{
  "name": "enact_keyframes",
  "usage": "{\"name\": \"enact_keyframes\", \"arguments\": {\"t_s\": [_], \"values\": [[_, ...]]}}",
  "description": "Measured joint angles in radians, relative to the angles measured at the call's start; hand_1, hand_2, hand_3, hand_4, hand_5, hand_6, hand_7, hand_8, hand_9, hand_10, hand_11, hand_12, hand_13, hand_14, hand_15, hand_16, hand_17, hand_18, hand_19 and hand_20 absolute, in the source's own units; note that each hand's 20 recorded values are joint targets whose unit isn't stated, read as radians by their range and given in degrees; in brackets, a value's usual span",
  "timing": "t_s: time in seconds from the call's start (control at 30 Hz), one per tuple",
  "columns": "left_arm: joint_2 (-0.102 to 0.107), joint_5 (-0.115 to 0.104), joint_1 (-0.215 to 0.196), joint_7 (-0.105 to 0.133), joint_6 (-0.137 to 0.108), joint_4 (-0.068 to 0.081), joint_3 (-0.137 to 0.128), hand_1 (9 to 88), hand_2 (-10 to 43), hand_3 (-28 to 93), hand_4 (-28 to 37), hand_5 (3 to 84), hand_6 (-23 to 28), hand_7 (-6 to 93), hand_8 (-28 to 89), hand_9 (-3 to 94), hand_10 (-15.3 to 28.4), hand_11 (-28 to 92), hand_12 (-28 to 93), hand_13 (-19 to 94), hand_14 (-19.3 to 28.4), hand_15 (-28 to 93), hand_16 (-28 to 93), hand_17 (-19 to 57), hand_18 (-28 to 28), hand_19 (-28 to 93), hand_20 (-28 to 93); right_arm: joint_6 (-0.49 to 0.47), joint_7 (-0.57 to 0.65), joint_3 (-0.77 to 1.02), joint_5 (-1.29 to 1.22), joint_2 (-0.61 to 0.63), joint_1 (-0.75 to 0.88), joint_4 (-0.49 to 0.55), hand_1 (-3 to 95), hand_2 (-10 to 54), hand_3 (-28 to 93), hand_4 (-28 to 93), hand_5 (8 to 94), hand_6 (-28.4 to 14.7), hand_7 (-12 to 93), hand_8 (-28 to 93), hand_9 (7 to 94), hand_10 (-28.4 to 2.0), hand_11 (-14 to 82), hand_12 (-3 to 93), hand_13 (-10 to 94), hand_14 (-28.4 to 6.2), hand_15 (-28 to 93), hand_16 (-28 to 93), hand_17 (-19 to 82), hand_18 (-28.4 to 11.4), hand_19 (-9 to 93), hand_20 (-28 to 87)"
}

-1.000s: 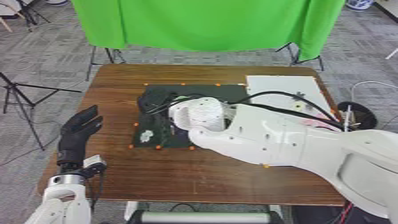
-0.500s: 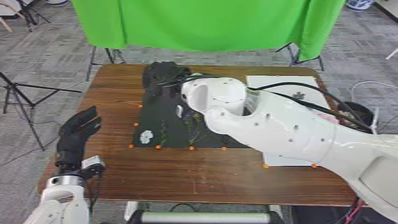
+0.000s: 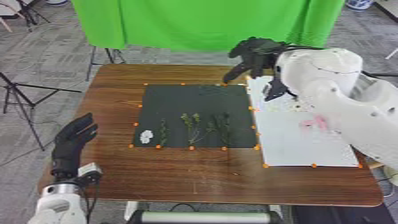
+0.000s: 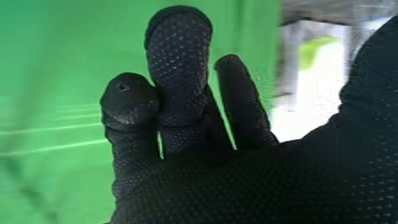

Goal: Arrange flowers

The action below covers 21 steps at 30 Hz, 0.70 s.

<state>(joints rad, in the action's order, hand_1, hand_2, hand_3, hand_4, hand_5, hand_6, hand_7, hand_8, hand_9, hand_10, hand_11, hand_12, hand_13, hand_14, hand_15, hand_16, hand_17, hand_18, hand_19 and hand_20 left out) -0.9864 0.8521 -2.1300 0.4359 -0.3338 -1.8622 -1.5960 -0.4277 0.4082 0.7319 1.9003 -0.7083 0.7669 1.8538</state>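
In the head view my right hand (image 3: 258, 54) is over the far edge of the table, at the top of the white board, open and holding nothing. The right wrist view shows the same hand (image 4: 218, 175) with relaxed fingers against green cloth. My left hand (image 3: 73, 145) stays open at the table's left side. On the dark mat (image 3: 182, 97) lie a white flower (image 3: 147, 136), a thin green stem (image 3: 163, 132), a leafy sprig (image 3: 195, 129) and another dark green sprig (image 3: 222, 131). Pink flowers (image 3: 314, 122) rest on the white board (image 3: 306, 150), partly beneath my right arm.
Orange markers (image 3: 191, 148) line the edges of the mat and board. The brown table (image 3: 178, 175) extends in front of them. A green cloth (image 3: 204, 25) hangs beyond the far edge, and my right arm covers the board's far right part.
My right hand has moved from over the mat to the far right, toward the board's far end, uncovering the mat and its sprigs. The left hand has barely shifted.
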Motion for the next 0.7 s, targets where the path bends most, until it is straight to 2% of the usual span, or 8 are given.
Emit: {"name": "enact_keyframes", "arguments": {"t_s": [0.1, 0.17, 0.37, 0.53, 0.7], "values": [[-0.002, 0.006, 0.000, 0.000, 0.001, 0.000, 0.002, 46.6, -9.5, 71, -9.9, 41.4, -0.2, 26.3, -12, 33.7, 10.1, 24, 12, 33, 13.2, 21, -1, 11.4, 9.5, 12, 20, 0.032, 0.046, 0.019, 0.012, 0.065, 0.059, 0.000, 23.5, -9.5, 57, -16, 47.9, -3.2, 5, -5, 57.2, -18.1, 7.8, 14.7, 79, -10.4, 57, 27, 50, -19.2, 92, 48], [-0.003, 0.009, 0.001, 0.000, 0.001, 0.000, 0.002, 47.8, -9.2, 70, -10.1, 41.4, -0.1, 25.9, -12, 33.7, 10.0, 24, 12, 34, 13.2, 22, -1, 15.1, 11.3, 21, 26, 0.032, 0.102, 0.045, 0.021, 0.095, 0.106, 0.002, 24.9, -9.5, 57, -15, 48.2, -3.2, 5, -5, 57.9, -17.9, 7.9, 14.9, 79, -10.3, 57, 27, 51, -19.1, 92, 48], [-0.008, 0.011, 0.001, 0.001, 0.002, 0.000, -0.001, 50.1, -8.1, 69, -9.7, 41.0, 0.1, 25.8, -12, 33.9, 10.0, 25, 12, 36, 13.6, 24, -2, 18.2, 14.6, 32, 31, 0.022, 0.214, 0.193, 0.026, 0.136, 0.274, -0.006, 27.7, -9.5, 58, -15, 50.7, -2.9, 6, -5, 61.8, -17.3, 8.4, 15.2, 80, -9.7, 57, 27, 52, -18.7, 93, 47], [-0.014, 0.011, 0.001, -0.002, 0.003, 0.000, -0.003, 49.2, -8.5, 70, -9.2, 40.9, -0.1, 26.2, -12, 34.1, 10.1, 25, 11, 36, 13.7, 24, -2, 15.9, 15.6, 33, 30, 0.024, 0.233, 0.259, 0.025, 0.172, 0.372, -0.017, 28.8, -9.5, 59, -15, 53.2, -2.5, 8, -6, 66.5, -16.8, 9.7, 16.1, 82, -8.9, 57, 27, 53, -18.2, 93, 48], [-0.014, 0.012, 0.001, -0.004, 0.003, -0.001, -0.004, 48.5, -8.8, 70, -9.4, 41.1, -0.2, 26.7, -12, 34.3, 10.1, 25, 11, 36, 13.8, 25, -2, 14.1, 14.6, 31, 28, 0.035, 0.258, 0.329, 0.023, 0.195, 0.470, -0.019, 31.6, -9.5, 61, -16, 56.8, -1.2, 10, -7, 73.0, -15.7, 10.4, 17.1, 86, -6.2, 56, 27, 56, -16.6, 93, 49]]}}
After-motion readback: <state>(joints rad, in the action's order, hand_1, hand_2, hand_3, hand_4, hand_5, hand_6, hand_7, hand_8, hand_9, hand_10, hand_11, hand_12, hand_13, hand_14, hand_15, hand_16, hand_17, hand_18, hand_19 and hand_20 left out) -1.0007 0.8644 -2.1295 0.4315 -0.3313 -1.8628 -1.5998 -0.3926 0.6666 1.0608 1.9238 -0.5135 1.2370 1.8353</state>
